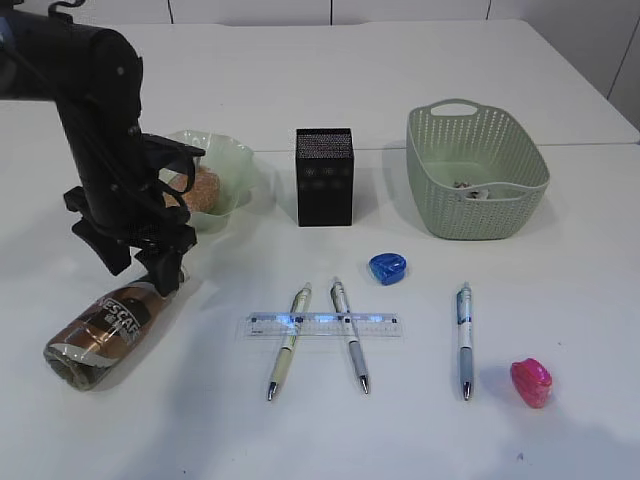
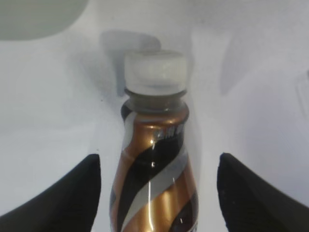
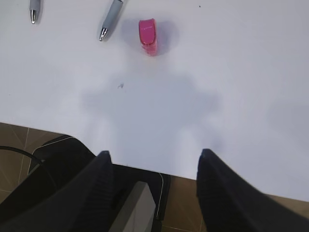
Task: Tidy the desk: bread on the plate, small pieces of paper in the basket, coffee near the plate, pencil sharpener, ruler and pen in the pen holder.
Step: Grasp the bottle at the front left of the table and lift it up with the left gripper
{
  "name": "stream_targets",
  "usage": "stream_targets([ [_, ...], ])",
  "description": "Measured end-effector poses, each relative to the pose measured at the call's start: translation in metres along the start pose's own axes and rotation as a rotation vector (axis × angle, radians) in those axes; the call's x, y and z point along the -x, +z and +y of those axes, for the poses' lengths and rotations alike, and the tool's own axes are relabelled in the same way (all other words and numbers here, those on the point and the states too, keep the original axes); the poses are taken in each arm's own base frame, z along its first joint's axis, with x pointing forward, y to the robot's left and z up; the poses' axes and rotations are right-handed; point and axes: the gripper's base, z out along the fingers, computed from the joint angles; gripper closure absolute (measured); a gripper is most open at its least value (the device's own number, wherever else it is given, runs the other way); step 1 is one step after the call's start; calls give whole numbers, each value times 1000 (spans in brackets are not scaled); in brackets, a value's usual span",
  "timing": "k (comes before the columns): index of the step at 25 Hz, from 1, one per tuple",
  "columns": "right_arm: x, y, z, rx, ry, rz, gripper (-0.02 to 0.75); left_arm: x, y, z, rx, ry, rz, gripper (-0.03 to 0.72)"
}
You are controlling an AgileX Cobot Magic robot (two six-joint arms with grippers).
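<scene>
The coffee [image 1: 100,335] lies on its side at the desk's [image 1: 400,80] front left; in the left wrist view the coffee [image 2: 154,183] points its white cap away. My left gripper [image 1: 163,272] [image 2: 159,157] is open, straddling the bottle's neck with a gap on each side. The bread [image 1: 203,190] rests in the plate [image 1: 232,160]. Beside the black pen holder [image 1: 324,176] stands the basket [image 1: 476,170] holding small pieces of paper [image 1: 470,188]. The ruler [image 1: 322,324] lies across two pens [image 1: 288,340] [image 1: 350,333]. My right gripper [image 3: 154,153] is open and holds nothing.
A third pen [image 1: 464,338] lies to the right, with a blue pencil sharpener [image 1: 387,267] and a pink pencil sharpener [image 1: 530,382] [image 3: 148,36] nearby. The right gripper hangs over the desk's front edge [image 3: 159,169], with floor below.
</scene>
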Motion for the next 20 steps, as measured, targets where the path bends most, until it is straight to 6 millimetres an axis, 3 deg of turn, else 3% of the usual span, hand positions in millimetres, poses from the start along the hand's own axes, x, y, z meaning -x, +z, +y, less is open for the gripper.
stream_targets([
  [6, 0, 0, 0, 0, 2, -2, 297, 12, 11, 1, -1, 2, 8, 160],
  [20, 0, 0, 0, 0, 2, -2, 297, 13, 21, 1, 4, 6, 39, 161],
])
